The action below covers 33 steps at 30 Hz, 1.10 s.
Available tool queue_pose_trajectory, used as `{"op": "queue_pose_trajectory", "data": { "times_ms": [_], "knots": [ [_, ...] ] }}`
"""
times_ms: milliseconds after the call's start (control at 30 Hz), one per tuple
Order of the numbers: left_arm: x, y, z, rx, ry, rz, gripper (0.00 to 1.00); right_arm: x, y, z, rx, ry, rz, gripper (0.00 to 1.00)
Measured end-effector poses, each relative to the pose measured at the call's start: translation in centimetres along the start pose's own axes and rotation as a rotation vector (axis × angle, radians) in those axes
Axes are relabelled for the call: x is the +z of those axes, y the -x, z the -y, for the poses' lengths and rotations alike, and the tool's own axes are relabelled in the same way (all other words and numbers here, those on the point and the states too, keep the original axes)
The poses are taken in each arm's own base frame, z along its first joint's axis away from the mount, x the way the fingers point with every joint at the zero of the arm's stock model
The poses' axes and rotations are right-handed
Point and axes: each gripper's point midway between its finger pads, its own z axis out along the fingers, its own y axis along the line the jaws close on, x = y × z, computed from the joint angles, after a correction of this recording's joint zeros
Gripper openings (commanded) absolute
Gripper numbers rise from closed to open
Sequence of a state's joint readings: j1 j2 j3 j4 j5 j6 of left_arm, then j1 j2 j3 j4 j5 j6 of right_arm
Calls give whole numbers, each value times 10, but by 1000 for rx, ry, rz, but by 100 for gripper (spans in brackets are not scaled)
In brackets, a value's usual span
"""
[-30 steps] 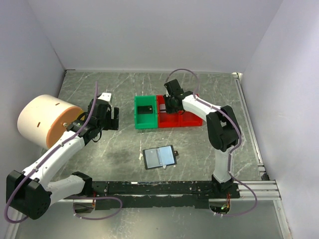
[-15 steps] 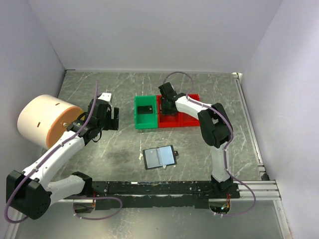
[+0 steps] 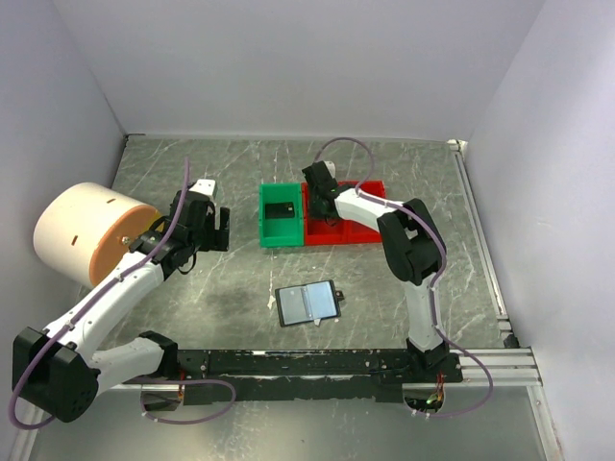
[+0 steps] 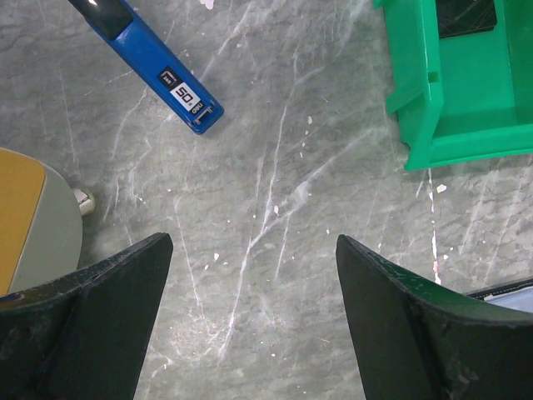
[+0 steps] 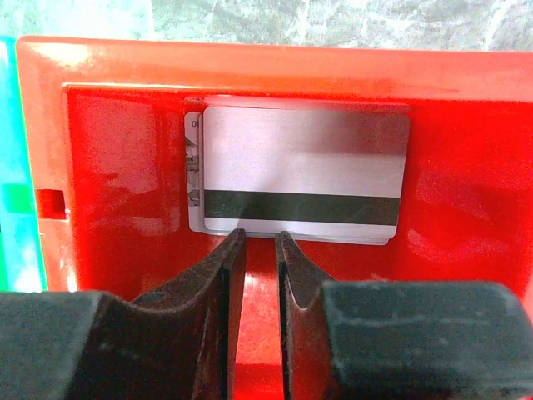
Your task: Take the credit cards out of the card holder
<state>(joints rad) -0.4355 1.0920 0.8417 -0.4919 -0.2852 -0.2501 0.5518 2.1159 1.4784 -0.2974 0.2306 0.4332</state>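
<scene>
The right gripper [image 5: 259,237] reaches over the red bin [image 5: 208,50], which stands toward the far edge of the table [image 3: 240,279], a little right of centre. Its fingers stand only a narrow slit apart with nothing between them; red bin floor shows through the gap. Just past the fingertips a silvery credit card [image 5: 304,171] with a dark stripe lies against the bin's far wall, and the edge of a second card [image 5: 193,167] peeks out on its left. The bin's walls close in on all sides of the fingers.

The green bin [image 3: 269,226] touches the red bin's left side and holds a black credit card [image 3: 281,211].

The card holder [image 3: 307,303] lies opened flat near the middle of the table's near edge, pale sleeves up, with bare table all round it.

The left gripper [image 4: 250,242] hangs with its jaws wide and empty above bare table left of the green bin. A blue stick-shaped object [image 4: 158,62] lies beyond it, and a large peach cylinder [image 3: 82,235] crowds the left edge.
</scene>
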Motion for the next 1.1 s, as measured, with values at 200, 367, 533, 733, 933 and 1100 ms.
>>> {"op": "queue_pose_trajectory", "data": {
  "times_ms": [200,367,533,733,933,1100],
  "knots": [
    [0,0,0,0,0,0,92,1,1,-3,-2,2,10,26],
    [0,0,0,1,-1,-1,92,-5,2,-5,-6,18,7,32],
    [0,0,0,1,-2,-1,92,-36,20,-11,-16,69,45,42],
    [0,0,0,1,-2,-1,95,-92,51,-9,6,114,163,75],
    [0,-1,0,-1,-1,-3,99,-140,38,14,84,122,257,100],
    [0,-1,-1,-16,4,-6,99,-173,16,29,217,220,331,100]
  ]
}}
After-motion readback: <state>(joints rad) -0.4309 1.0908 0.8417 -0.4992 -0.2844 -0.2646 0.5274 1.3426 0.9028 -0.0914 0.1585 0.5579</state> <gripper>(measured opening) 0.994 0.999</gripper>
